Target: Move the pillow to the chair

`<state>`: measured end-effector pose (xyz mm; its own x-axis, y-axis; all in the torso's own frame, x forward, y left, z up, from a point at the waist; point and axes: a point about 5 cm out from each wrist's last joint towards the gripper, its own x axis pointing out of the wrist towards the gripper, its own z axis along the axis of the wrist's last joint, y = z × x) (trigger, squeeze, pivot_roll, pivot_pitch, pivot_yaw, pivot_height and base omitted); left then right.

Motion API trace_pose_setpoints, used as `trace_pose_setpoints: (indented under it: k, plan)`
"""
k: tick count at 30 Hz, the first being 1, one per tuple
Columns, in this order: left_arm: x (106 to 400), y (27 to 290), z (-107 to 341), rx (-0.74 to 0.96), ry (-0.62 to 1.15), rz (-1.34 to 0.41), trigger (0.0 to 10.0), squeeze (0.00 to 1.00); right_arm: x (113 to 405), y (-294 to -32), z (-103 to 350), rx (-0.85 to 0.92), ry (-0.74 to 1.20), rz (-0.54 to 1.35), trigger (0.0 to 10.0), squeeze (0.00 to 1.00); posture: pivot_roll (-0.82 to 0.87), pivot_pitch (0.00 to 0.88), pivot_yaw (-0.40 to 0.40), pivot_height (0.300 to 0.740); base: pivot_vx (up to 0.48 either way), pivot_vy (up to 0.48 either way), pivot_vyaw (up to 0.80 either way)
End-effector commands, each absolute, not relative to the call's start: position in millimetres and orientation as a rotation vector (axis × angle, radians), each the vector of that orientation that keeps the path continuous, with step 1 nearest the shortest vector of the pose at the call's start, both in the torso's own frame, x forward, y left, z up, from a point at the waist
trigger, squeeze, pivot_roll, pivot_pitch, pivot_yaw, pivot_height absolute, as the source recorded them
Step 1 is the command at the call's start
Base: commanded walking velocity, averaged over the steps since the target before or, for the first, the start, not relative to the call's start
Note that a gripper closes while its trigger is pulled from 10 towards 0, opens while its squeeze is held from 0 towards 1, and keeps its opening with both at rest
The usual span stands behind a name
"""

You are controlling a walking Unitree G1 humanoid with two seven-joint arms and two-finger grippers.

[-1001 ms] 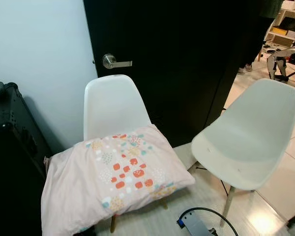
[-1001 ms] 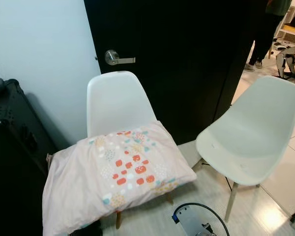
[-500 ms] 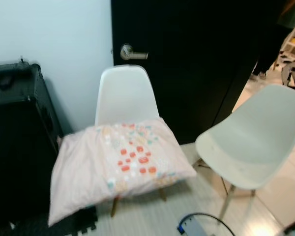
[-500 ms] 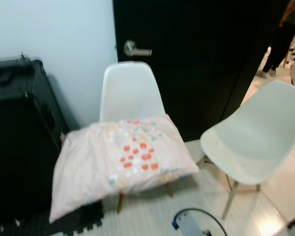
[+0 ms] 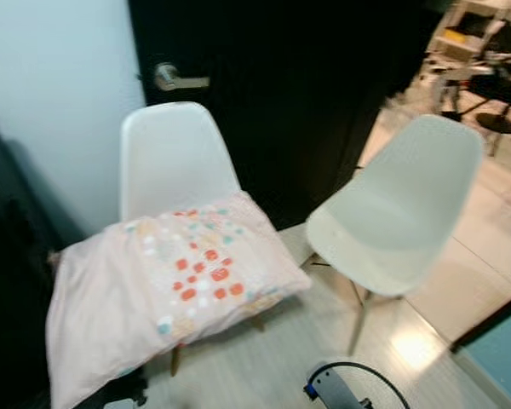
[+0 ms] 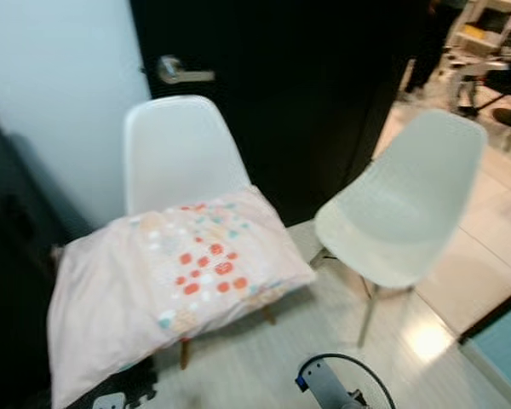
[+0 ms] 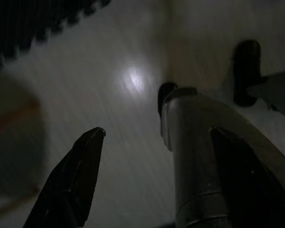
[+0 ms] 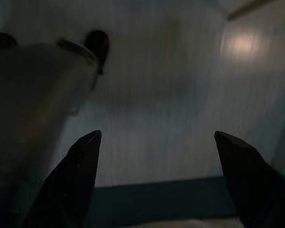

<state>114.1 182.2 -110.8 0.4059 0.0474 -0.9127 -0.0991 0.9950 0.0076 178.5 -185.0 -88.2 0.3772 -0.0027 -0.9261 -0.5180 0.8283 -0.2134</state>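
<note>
Both arms are hanging idle over the pale floor (image 5: 264,366), the left end effector (image 7: 156,180) and right end effector (image 8: 156,175) spread apart and carrying nothing. The pillow (image 5: 166,285) is lying on the white chair (image 5: 172,153) by the black door (image 5: 289,77); the second chair (image 5: 396,209) is standing bare just beside it, opposite a dark case (image 5: 4,281)

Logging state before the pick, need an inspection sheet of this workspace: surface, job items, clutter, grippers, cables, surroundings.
Surface: pale wood-look floor; no table seen.
Job's things: pink patterned pillow lies on the left white chair, overhanging its seat toward the robot's left. Right white chair has a bare seat.
Clutter: black case beside the pillow chair.
Grippers: left gripper open, hanging over the floor; right gripper open, also idle over the floor.
Cables: black cable loop on the robot's own arm near a blue-tipped device.
Surroundings: black door with silver lever handle, pale wall; blurred room beyond on the right.
</note>
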Motion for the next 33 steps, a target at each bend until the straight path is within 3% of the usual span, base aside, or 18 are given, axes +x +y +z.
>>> trace_pose_setpoints:
  k: [1, 19, 30, 33]
  plan:
    - [97.7, 160.3, -117.3, -0.072, 1.228, 0.021, 10.0, 0.00, 175.5, -184.4, -89.6, -0.533, 1.163, 0.359, 10.0, 0.00, 0.03, 0.031, -0.078, 0.740, 0.000, 0.000, -0.73]
    - [109.2, 150.3, -114.9, 0.098, 1.203, -0.064, 10.0, 0.00, 174.3, -189.3, -89.6, -0.547, 1.165, 0.346, 10.0, 0.00, 0.03, 0.008, -0.074, 0.740, 0.000, 0.000, -0.72]
    - [120.3, 147.4, -111.9, 0.060, 1.170, -0.006, 10.0, 0.00, 175.1, -189.2, -89.3, -0.540, 1.160, 0.332, 10.0, 0.00, 0.00, 0.001, -0.058, 0.740, 0.000, 0.000, -0.72]
    - [110.4, 164.5, -113.6, 0.068, 1.172, 0.019, 10.0, 0.00, 174.6, -190.0, -89.4, -0.541, 1.161, 0.329, 10.0, 0.00, 0.00, 0.001, -0.058, 0.740, 0.000, 0.000, -0.73]
